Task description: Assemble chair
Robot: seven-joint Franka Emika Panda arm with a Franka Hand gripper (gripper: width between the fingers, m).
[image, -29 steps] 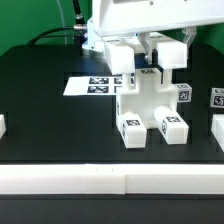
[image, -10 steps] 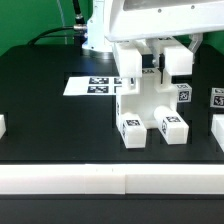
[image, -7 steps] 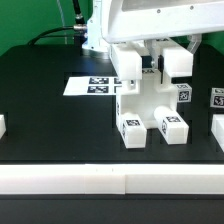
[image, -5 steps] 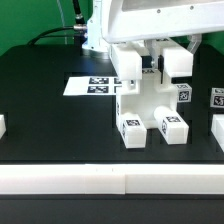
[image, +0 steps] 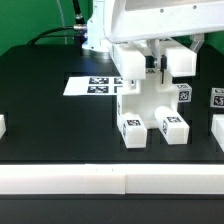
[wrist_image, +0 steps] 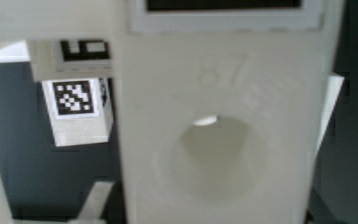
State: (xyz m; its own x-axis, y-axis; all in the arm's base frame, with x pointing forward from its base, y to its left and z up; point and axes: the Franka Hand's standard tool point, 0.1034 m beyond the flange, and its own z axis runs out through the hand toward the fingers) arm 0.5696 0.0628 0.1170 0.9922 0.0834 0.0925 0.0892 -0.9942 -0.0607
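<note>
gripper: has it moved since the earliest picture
Yes. Against the marker board, the gripper, holding a chair piece, has shifted toward the exterior view's right and lower.

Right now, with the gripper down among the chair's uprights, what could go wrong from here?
1. The gripper grips one of two uprights of the chair; a sideways shift could knock the other or drag the assembly.
2. The white panel fills the wrist view, so joint alignment cannot be checked there; a skewed push may jam.
3. The chair, seemingly unfixed, stands near the marker board and might slide onto it.
</note>
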